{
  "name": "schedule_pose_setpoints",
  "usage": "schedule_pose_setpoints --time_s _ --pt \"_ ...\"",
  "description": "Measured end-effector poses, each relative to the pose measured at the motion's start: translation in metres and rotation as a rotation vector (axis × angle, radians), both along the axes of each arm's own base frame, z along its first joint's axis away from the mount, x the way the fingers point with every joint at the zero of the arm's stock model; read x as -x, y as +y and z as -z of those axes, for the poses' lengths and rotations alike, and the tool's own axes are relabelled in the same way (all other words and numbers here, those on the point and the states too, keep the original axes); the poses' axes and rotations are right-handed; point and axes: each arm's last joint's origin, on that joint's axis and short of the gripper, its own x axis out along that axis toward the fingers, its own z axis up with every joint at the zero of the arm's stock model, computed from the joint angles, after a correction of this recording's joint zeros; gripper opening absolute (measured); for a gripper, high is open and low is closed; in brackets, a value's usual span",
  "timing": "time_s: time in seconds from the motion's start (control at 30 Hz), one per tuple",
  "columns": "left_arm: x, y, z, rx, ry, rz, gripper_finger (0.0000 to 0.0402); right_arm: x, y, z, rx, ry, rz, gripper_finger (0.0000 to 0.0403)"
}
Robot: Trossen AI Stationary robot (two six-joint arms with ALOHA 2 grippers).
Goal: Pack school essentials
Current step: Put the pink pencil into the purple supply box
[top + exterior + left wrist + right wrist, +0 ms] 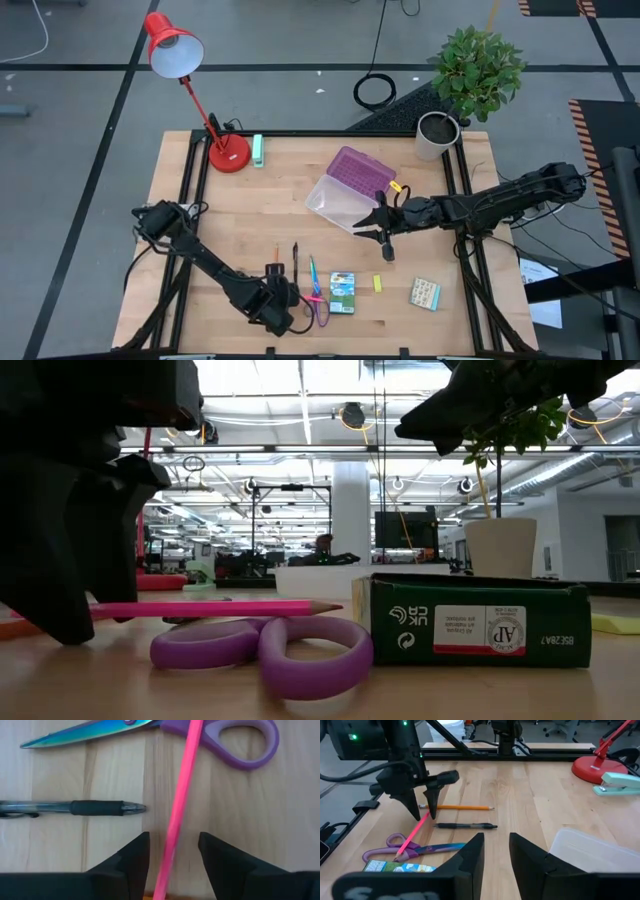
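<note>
The left gripper (172,852) stood open astride the pink pencil (180,805), poised to pinch it; the right gripper (385,238) waited open, empty, near the case (345,190).

Your left hand (422,807) sits low at about 6 o'clock of the bench, fingers pointing down and spread apart. Your right hand (384,238) hovers higher near centre, toward 3 o'clock, arm stretched across, its fingers parted too.
</note>
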Motion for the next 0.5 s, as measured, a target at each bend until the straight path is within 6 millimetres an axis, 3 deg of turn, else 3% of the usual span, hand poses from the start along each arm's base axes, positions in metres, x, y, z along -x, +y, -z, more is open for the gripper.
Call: schedule_pose_setpoints --time_s 0.17,0.5 --pt "-0.0002 -0.0004 0.0011 -0.018 -0.006 0.017 0.0147 0.0 0.0 0.0 0.003 0.0 -0.001 0.0086" --pt "-0.0003 -0.0004 0.0023 -0.02 -0.002 0.028 0.0036 0.0 -0.0001 0.0 0.003 0.0 -0.001 0.0086"
